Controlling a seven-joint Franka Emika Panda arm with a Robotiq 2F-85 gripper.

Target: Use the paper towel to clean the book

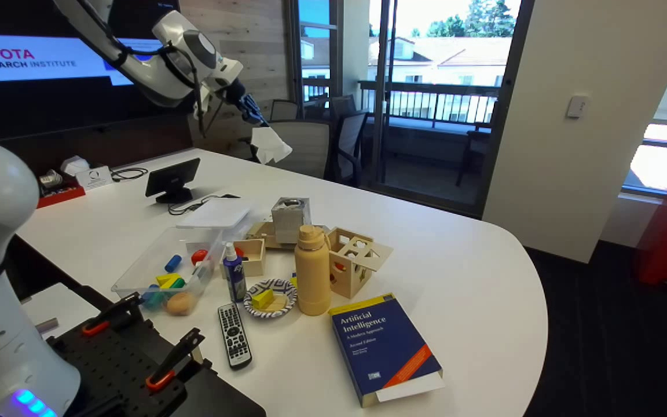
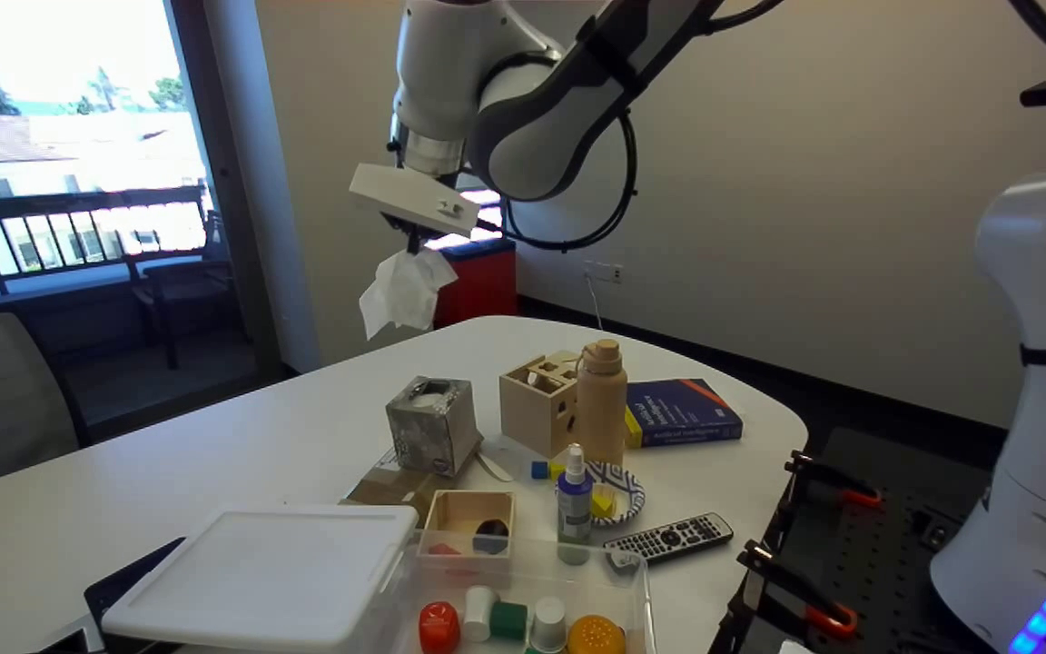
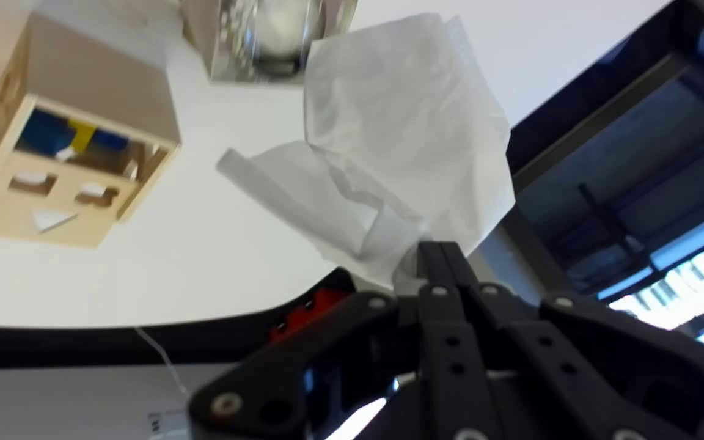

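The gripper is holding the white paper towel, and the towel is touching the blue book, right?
Not quite: the paper towel isn't touching the blue book. It hangs in the air, away from the book, in both exterior views. The gripper does hold it.

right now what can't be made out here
Paper towel: pinched end hidden by the gripper, wrist view.
Book: finest cover print too small to read, in an exterior view.
Clear bin: cut off by the bottom edge, in an exterior view.
Gray box: cut off by the top edge, wrist view.
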